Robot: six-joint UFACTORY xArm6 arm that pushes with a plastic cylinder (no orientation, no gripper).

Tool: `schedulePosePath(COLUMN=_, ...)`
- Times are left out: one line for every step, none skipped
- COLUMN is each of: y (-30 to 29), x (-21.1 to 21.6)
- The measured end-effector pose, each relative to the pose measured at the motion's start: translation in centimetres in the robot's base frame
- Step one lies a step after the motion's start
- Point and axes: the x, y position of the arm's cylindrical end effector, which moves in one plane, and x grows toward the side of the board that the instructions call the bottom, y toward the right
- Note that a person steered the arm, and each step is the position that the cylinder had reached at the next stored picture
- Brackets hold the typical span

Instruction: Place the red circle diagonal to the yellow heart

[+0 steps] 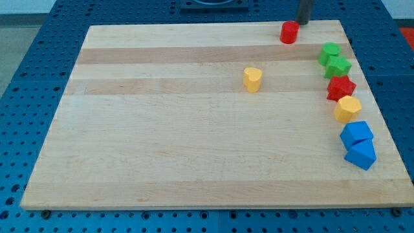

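Now, red circle (pixel 289 32) near the surface's (pixel 162 129) top edge, up and to the view's right of the yellow heart (pixel 252 79)

No fingers on this rig, only my tip (pixel 301 22), just at the red circle's upper right, touching or a hair off, cannot tell which. Yellow heart alone near the middle of the wooden surface, well apart from everything else. Down the view's right edge, a curved row: two green blocks (pixel 334 59) pressed together, then a red star-like block (pixel 340 88), then a yellow hexagon-like block (pixel 347 108), then two blue blocks (pixel 358 144) touching at the bottom. Blue perforated bench (pixel 26 77) all around the surface
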Motion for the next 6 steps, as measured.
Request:
schedulePosePath(y=-0.2, x=2.6)
schedulePosePath(y=-1.9, x=6.2)
schedulePosePath(y=-4.2, x=6.6)
schedulePosePath(y=-3.3, x=5.0)
schedulePosePath(y=-1.3, x=3.0)
schedulePosePath(y=-3.9, x=0.6)
